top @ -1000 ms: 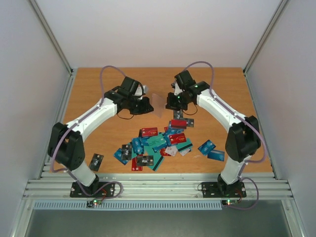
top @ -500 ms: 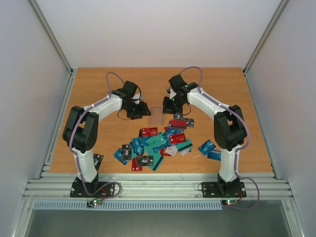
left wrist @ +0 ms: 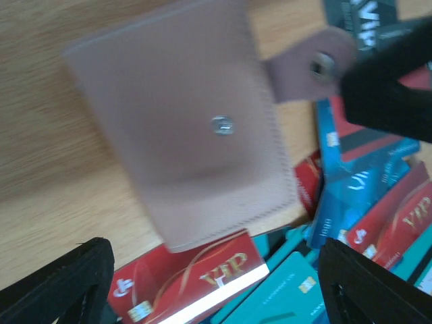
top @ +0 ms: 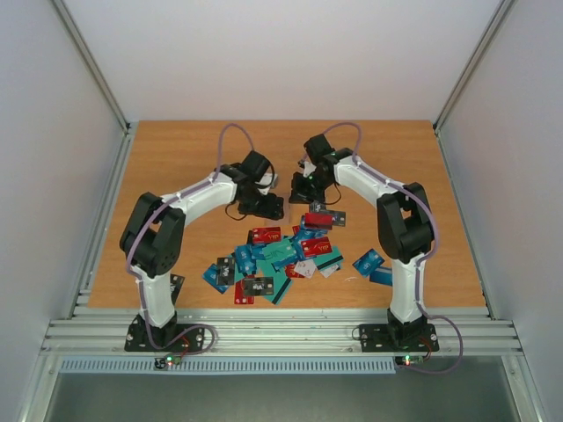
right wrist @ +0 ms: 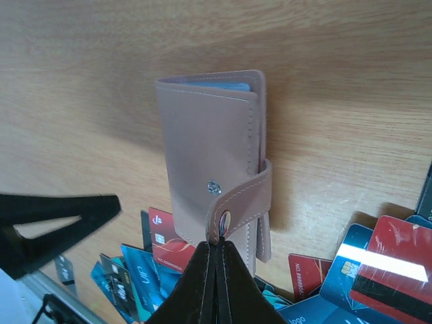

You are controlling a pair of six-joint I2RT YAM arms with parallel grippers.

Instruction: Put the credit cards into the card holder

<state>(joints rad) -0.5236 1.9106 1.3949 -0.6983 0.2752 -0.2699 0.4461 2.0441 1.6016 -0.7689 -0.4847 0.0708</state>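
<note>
The right gripper [right wrist: 217,246] is clamped on the snap strap [right wrist: 244,192] of the card holder [right wrist: 209,155]. The left gripper [left wrist: 216,270] is spread wide above it. The holder is placed at the far edge of the credit cards [top: 281,255], and table [top: 176,158] is seen beyond.

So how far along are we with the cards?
One blue card visibly in the holder: the other credit cards lie loose on the table. In hand: right fingers pinch the card holder by its snap strap; left fingers hover open above it. Left: open it, insert every loose card.
</note>
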